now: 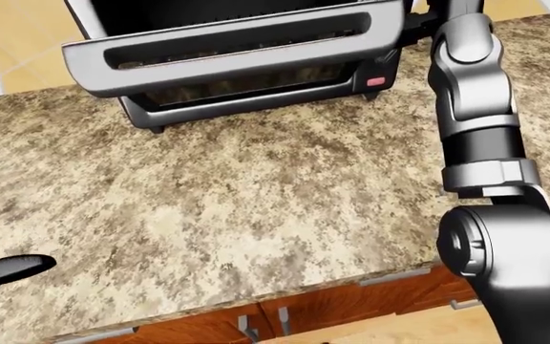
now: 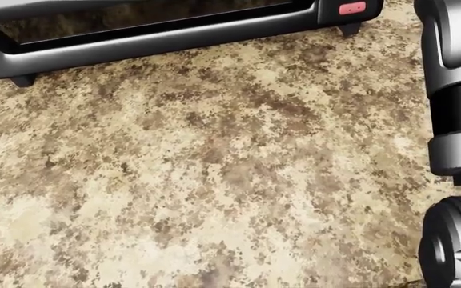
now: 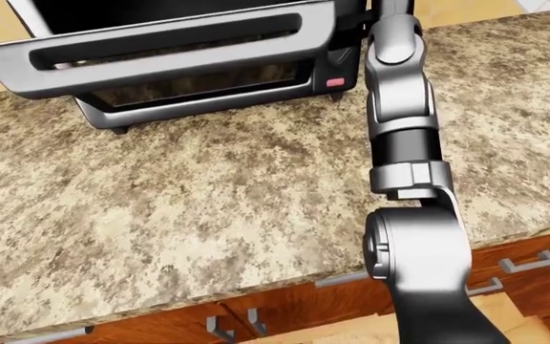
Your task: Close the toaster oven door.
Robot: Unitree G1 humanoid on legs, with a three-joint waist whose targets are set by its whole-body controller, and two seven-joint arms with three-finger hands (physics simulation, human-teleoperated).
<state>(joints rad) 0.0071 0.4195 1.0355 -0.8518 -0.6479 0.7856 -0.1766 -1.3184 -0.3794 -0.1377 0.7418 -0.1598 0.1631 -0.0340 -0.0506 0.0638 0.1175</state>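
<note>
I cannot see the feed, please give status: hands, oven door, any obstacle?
Right arm reaches up beside toaster oven; hand hidden. Door partly open. Left hand low, idle. Counter unobstructed.
</note>
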